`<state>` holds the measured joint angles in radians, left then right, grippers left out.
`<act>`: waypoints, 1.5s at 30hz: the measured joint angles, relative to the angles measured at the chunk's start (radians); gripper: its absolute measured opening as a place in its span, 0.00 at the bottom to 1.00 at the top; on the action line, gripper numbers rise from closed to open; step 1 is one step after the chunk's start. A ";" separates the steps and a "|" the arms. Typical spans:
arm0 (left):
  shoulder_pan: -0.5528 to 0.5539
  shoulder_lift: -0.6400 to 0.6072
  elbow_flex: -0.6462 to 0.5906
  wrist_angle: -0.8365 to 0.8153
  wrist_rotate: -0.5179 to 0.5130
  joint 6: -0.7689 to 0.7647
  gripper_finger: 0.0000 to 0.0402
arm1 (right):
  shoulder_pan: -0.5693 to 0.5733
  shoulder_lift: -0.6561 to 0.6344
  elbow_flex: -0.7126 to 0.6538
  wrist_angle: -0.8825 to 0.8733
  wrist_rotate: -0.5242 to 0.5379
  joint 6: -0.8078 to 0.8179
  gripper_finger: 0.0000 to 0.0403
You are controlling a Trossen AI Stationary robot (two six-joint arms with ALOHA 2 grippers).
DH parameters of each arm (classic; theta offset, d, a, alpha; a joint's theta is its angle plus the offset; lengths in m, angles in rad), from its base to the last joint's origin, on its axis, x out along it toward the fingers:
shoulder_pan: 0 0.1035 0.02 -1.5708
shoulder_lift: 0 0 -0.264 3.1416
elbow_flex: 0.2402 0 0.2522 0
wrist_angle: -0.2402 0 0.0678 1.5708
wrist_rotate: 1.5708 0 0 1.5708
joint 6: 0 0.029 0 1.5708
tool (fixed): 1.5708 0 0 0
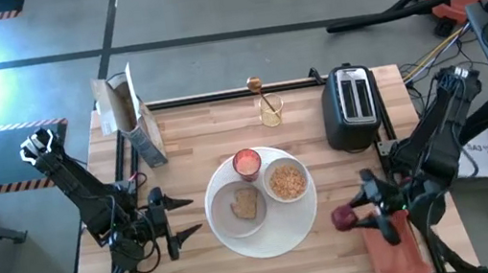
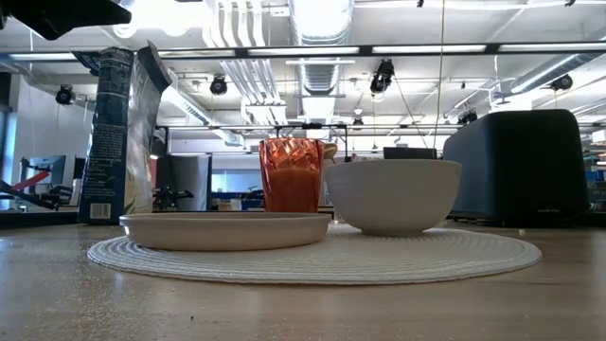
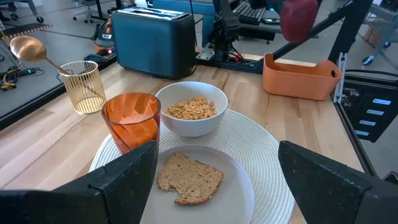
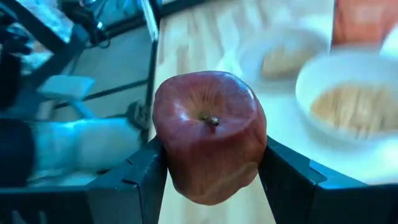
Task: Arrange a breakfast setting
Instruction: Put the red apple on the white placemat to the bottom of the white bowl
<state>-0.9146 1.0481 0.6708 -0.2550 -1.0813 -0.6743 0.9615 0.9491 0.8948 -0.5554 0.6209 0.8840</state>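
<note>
Fruit is sitting clamped in the right pincer [image 4: 211,158], a small dark-red fruit [image 1: 343,217] hanging above the surface just right of the large round white placemat [image 1: 269,239], while the left pincer [image 1: 179,222], open and holding nothing, is waiting at the placemat's left.

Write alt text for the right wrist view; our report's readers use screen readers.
The right gripper holds a dark-red apple between its two dark fingers, stem end toward the camera. Behind it, blurred, are a bowl of cereal and a small plate with toast on a wooden table.
</note>
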 joint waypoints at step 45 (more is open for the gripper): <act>0.000 0.000 0.000 0.000 0.000 0.008 0.79 | -0.372 0.779 0.001 0.660 0.157 -0.064 0.53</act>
<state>-0.9149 1.0477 0.6708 -0.2550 -1.0817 -0.6666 0.5899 1.7283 0.8959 0.1043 0.7780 0.8196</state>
